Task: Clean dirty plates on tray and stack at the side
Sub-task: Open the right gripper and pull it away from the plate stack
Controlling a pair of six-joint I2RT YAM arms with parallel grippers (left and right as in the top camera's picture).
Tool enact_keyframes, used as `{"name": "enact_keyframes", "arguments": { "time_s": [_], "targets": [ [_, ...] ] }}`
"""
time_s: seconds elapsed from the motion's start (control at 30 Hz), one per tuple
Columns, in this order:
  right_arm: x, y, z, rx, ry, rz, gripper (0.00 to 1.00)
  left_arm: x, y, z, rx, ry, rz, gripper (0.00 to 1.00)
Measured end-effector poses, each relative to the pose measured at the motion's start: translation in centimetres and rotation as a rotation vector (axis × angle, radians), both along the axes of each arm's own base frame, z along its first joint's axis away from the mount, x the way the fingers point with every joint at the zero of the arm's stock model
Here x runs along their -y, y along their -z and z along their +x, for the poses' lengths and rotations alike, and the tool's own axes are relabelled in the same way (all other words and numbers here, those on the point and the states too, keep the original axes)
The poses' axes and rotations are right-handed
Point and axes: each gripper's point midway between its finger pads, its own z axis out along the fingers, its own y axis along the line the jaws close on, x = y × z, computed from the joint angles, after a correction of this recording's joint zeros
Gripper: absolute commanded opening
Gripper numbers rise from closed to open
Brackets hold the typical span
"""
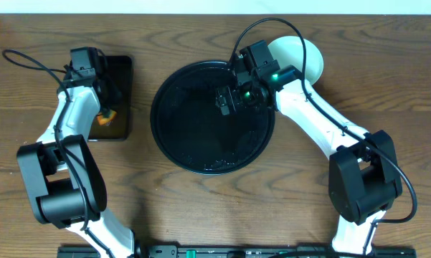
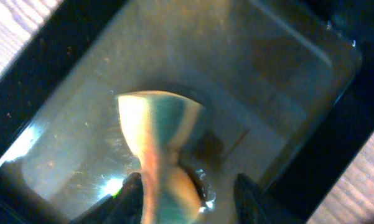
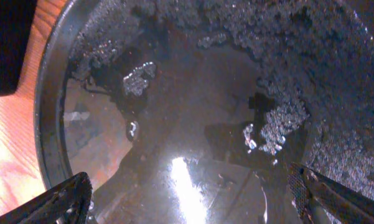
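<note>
The plates (image 1: 308, 57) sit stacked just beyond the upper right rim of the tray (image 1: 193, 147), which shows bare; the right gripper (image 1: 224, 100) hangs over it, jaws wide and empty. The left gripper (image 2: 183, 186) stands parted around the sponge (image 2: 158, 130) in the rectangular tray (image 1: 122, 86), one finger clear of it; the best finish, I judge, is a straight lift off the sponge and a right-arm retreat steering clear of the stack.

Overhead faces straight down; left wrist looks closely into the rectangular tray (image 2: 50, 59), right wrist into the round tray (image 3: 50, 106).

Overhead sharp, evenly bright, soft shadows on the table (image 1: 201, 208); left wrist dim, blurry, sponge (image 2: 158, 149) out of focus; right wrist has white glare on the wet round tray (image 3: 50, 124).
</note>
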Motion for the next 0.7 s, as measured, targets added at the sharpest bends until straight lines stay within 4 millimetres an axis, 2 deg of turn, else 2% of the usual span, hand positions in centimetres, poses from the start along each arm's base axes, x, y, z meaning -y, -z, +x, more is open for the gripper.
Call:
{"name": "enact_keyframes", "arguments": {
  "time_s": [0.17, 0.23, 0.37, 0.43, 0.47, 0.5, 0.57, 0.6, 0.7],
  "targets": [
    [0.6, 0.2, -0.8, -0.035, 0.015, -0.026, 0.99, -0.7, -0.1, 0.0, 0.01, -0.014, -0.008, 0.67],
    [0.9, -1.0, -1.1, -0.024, 0.017, -0.023, 0.99, -0.2, -0.4, 0.2, 0.026, 0.001, -0.042, 0.67],
    [1.7, -7.2, -1.6, 0.093, 0.035, 0.01, 0.99, 1.8, -3.9, 0.4, 0.112, 0.06, -0.128, 0.67],
    [2.9, -11.3, -2.5, 0.174, 0.058, 0.016, 0.99, 3.0, -7.0, 0.1, 0.176, 0.095, -0.168, 0.69],
    [3.8, -13.5, -3.0, 0.223, 0.076, 0.016, 0.99, 3.6, -8.8, -0.2, 0.214, 0.113, -0.184, 0.75],
    [4.6, -15.1, -3.4, 0.26, 0.095, 0.013, 0.99, 4.1, -10.5, -0.6, 0.247, 0.13, -0.196, 0.76],
    [6.9, -18.2, -4.7, 0.333, 0.147, -0.018, 0.99, 5.1, -13.5, -1.8, 0.298, 0.156, -0.216, 0.77],
    [8.8, -19.9, -5.6, 0.38, 0.192, -0.049, 0.99, 5.5, -15.3, -2.5, 0.336, 0.17, -0.217, 0.77],
    [13.0, -22.4, -7.8, 0.45, 0.29, -0.152, 0.99, 6.5, -18.3, -4.6, 0.381, 0.192, -0.224, 0.78]
  ]
}}
